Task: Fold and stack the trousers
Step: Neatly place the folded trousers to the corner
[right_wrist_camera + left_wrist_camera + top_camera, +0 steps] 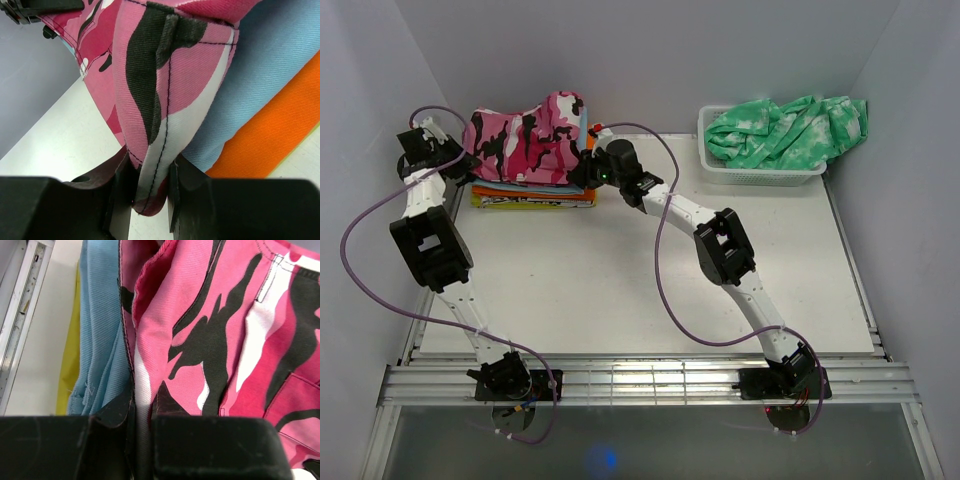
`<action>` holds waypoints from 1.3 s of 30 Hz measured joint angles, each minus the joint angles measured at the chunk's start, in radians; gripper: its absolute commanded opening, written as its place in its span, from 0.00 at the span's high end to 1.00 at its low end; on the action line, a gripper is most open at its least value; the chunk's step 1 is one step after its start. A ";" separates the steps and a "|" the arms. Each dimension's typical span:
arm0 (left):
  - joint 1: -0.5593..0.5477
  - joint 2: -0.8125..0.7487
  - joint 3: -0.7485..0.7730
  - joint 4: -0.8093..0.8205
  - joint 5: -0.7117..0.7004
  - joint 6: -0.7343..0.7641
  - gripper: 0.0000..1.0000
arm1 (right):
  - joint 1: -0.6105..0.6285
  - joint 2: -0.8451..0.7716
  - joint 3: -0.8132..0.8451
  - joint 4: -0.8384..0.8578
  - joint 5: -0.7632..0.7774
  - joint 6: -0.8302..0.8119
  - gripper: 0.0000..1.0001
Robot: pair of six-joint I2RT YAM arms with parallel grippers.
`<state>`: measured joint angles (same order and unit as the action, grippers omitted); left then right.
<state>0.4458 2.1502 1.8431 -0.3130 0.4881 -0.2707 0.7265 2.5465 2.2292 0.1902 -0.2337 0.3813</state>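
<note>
The pink camouflage trousers [535,135] lie folded on top of a stack of clothes at the table's back left. My left gripper [470,160] is at their left end, shut on a fold of the trousers [200,340]; its black fingers [117,412] pinch the cloth. At the right end my right gripper [588,172] is shut on a thick seamed fold of the trousers [160,110], squeezed between its fingertips [182,172]. Both hold the garment just above or on the stack; I cannot tell which.
Under the trousers lie a light blue garment [270,75], an orange one [280,135] and a yellow one [535,203]. A white basket [760,172] with a green-and-white tie-dye garment [790,128] stands at the back right. Grey walls enclose the table.
</note>
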 measured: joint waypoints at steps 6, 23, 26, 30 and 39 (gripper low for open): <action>0.000 -0.003 -0.025 0.014 -0.017 0.001 1.00 | 0.002 0.000 0.000 0.000 0.003 0.000 0.81; 0.070 -0.004 0.102 0.017 -0.124 0.037 0.07 | -0.072 -0.089 -0.111 -0.002 0.032 -0.011 0.06; 0.068 -0.018 0.118 0.014 -0.125 0.053 0.07 | -0.094 -0.146 -0.128 -0.010 0.033 -0.008 0.02; 0.069 -0.077 0.103 0.010 -0.125 0.089 0.10 | -0.122 -0.248 -0.176 -0.015 0.029 -0.010 0.05; 0.066 -0.251 0.105 -0.026 -0.060 0.192 0.02 | -0.182 -0.444 -0.257 -0.111 -0.036 -0.088 0.10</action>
<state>0.5114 1.8996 1.9476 -0.3389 0.4282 -0.0788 0.5442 2.1029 1.9717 0.0792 -0.2699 0.2935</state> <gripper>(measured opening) 0.978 0.904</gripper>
